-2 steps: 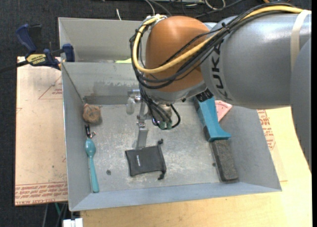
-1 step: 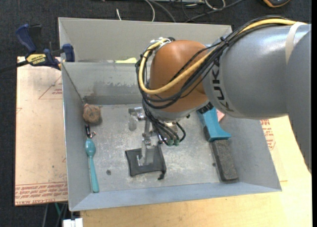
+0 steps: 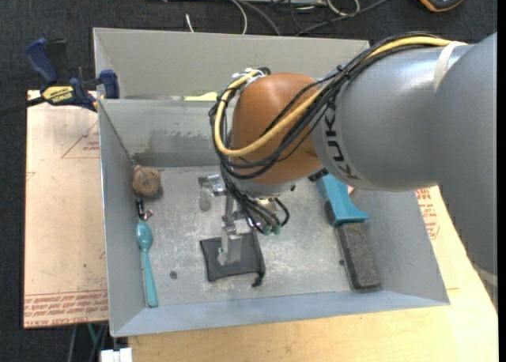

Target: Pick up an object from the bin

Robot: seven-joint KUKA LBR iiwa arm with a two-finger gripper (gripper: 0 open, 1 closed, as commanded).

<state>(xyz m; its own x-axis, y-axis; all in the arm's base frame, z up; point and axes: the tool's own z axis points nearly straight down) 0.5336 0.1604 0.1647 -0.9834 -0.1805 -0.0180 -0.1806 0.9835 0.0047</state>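
grey metal bin (image 3: 115, 194), approach step: my gripper (image 3: 228, 246) hangs low over the dark flat square pad (image 3: 247, 262) at front centre, opening impossible to tell, so next, i judge, calls for closing squarely on the pad's edge.

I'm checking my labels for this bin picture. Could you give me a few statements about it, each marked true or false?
1. The hand is over the flat black square pad at the front middle of the grey metal bin. True.
2. The teal plastic spoon lies by the view's right wall. False: it lies by the left wall.
3. The brown lumpy ball sits beyond the spoon's bowl end. True.
4. The blue-handled brush with a dark grey block rests on the black pad. False: it lies apart, to the right.
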